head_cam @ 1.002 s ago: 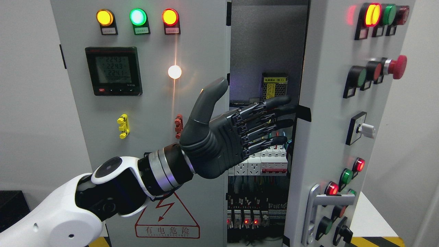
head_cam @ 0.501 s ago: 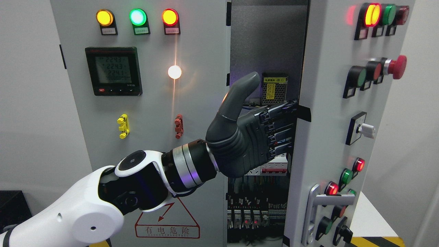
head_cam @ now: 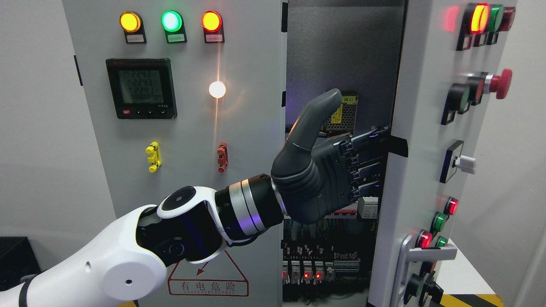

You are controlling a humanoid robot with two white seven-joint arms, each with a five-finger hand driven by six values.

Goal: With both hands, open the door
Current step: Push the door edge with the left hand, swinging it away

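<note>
Behind door (head_cam: 420, 128) edge: left hand (head_cam: 328, 179).

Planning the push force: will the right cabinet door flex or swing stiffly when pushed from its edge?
Likely stiff: the right door looks like sheet metal. Probably heavyish, carrying many buttons. The left hand reaches behind its edge; it should swing, not bend.

left hand (head_cam: 328, 175) behind right door (head_cam: 422, 128) edge, cabinet interior (head_cam: 337, 51) btwn doors
</note>
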